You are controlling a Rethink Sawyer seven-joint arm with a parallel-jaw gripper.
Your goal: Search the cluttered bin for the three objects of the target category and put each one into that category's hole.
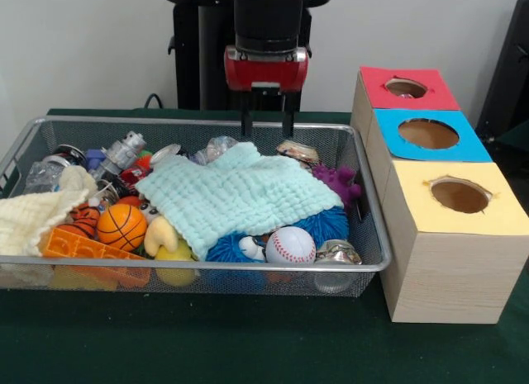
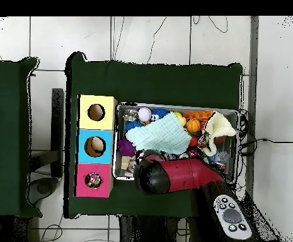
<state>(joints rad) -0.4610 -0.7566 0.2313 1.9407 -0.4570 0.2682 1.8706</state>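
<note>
The wire-mesh bin (image 1: 198, 268) sits on the green table, full of toys, and also shows in the overhead view (image 2: 177, 106). My gripper (image 1: 266, 124) hangs over the bin's far rim, open and empty, just above the mint-green waffle cloth (image 1: 235, 194). No spotted fabric scrap shows in the bin; any there is hidden under the clutter. The red-panel hole (image 1: 406, 88) is at the far end of the box row. In the overhead view something pale with coloured specks lies inside the hole (image 2: 93, 181). The arm covers the gripper in that view.
The blue-panel hole (image 1: 428, 134) and yellow-panel hole (image 1: 459, 195) follow toward the camera. In the bin are a cream knitted cloth (image 1: 29, 219), a small basketball (image 1: 121, 225), a baseball (image 1: 290, 245), an orange plastic grid (image 1: 83, 248) and a purple spiky toy (image 1: 339, 182).
</note>
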